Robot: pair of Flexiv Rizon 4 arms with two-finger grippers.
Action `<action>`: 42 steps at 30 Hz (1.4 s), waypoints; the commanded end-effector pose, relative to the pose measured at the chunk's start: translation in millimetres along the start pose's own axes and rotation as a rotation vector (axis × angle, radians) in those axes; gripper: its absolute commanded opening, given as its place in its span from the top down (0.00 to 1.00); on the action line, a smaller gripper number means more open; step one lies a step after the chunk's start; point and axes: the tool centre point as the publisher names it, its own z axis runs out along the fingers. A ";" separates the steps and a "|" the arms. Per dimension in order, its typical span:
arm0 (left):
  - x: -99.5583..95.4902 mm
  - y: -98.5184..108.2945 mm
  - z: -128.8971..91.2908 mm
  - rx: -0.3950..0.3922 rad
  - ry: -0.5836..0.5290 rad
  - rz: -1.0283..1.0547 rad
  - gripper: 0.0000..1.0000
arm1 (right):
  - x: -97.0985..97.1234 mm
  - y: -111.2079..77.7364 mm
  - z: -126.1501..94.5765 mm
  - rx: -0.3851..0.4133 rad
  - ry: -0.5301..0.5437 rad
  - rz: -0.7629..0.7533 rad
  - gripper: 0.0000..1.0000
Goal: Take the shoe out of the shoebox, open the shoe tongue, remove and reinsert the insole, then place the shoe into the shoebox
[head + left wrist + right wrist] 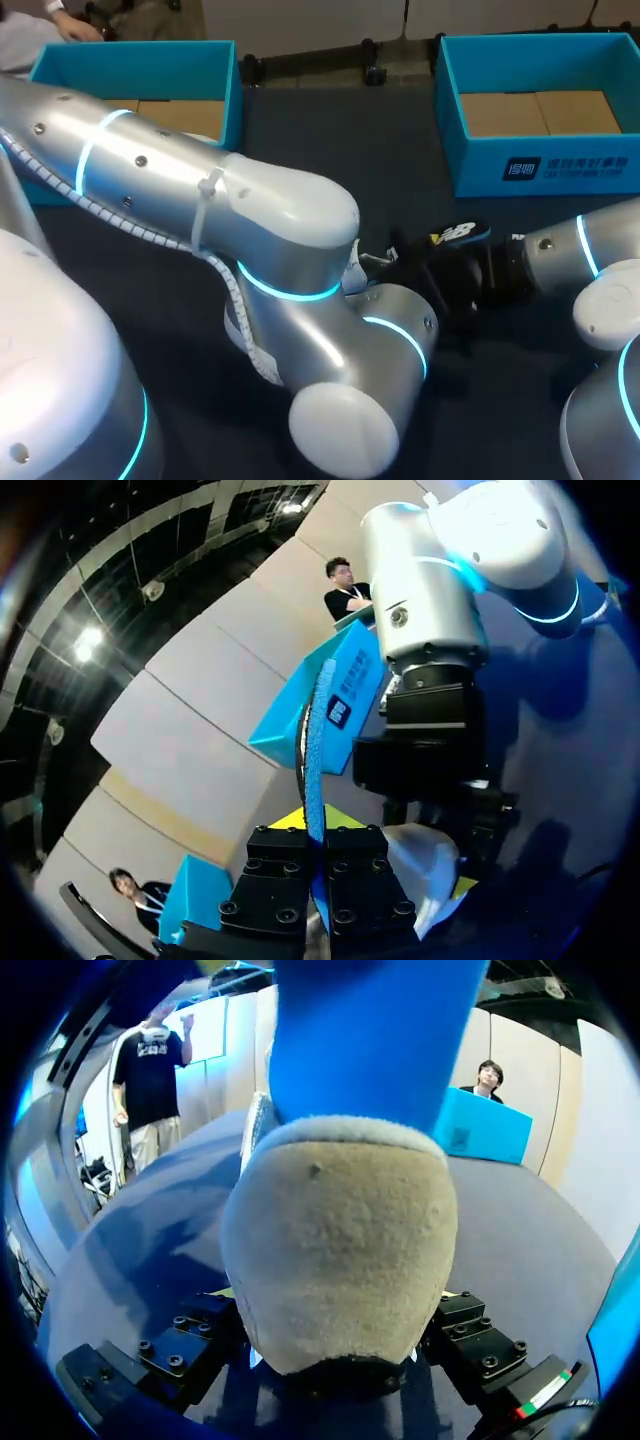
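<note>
Dark cloth covers the table (330, 130). Its nearest part is mostly hidden under the left arm (250, 230), which crosses from the left to past the middle, and the right arm (570, 250), which comes in low from the right. Bare cloth shows in a strip between the two arms near the front and in a wider stretch behind them.

At mid-table the two grippers meet around the shoe (340, 1250). The right gripper (330, 1365) is clamped on its beige heel, with one finger against each side. From above only a dark bit of the shoe with a small "NB" mark and some white laces (372, 258) show past the left arm.

The left gripper (320, 825) has its fingers pressed together on the blue insole (317, 730), which stands up edge-on from between the yellow tips. Whether the insole's lower end sits in the shoe cannot be told.

Farther back, two open blue boxes stand along the far edge, well apart, with bare table between them. The left box (140, 65) is partly hidden by the left arm. The right box (470, 165) has a dark printed label (565, 168) on its front wall.
</note>
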 end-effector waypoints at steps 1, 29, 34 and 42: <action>-20.6 1.9 -1.0 0.065 0.133 0.030 1.00 | 0.6 1.0 1.0 0.005 -0.001 0.000 1.00; -65.9 -42.4 8.7 -0.031 0.477 0.206 1.00 | 0.6 1.0 1.0 0.005 -0.001 0.000 1.00; -80.3 -54.6 4.3 0.012 0.526 0.181 1.00 | 0.6 1.0 1.0 0.005 -0.001 0.000 1.00; -104.1 -75.2 -8.1 0.117 0.616 0.097 1.00 | 0.6 1.0 1.0 0.005 -0.001 0.000 1.00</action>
